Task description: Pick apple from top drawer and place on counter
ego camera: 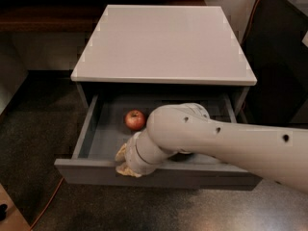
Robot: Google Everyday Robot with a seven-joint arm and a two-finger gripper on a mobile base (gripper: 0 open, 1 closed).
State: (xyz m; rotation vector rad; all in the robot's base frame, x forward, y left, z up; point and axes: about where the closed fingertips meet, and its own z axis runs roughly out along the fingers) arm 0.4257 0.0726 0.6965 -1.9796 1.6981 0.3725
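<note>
The apple is seen lying on the floor of the top drawer, in the left half and toward the back, clear of the side walls. Being nearly round, it shows no marked long axis. A darker dimple appears to face upward and slightly toward 12 o'clock, though this is hard to make out. Red skin is shown toward the camera, with a paler patch near the top.

The apple is not held or touched by anything. The hand is found at about 6 o'clock from it, at the top edge of the drawer's front wall, near the apple but apart from it. How far the hand is open or closed cannot be told, though its tan end is seen over the front wall. The top edge of the front wall is seen in its grasp.

The pale arm is brought in from 4 o'clock, across the right half of the open drawer. The counter lies above at 12 o'clock, overhanging the drawer's back. An orange cable is seen on the dark floor at 7 o'clock.
</note>
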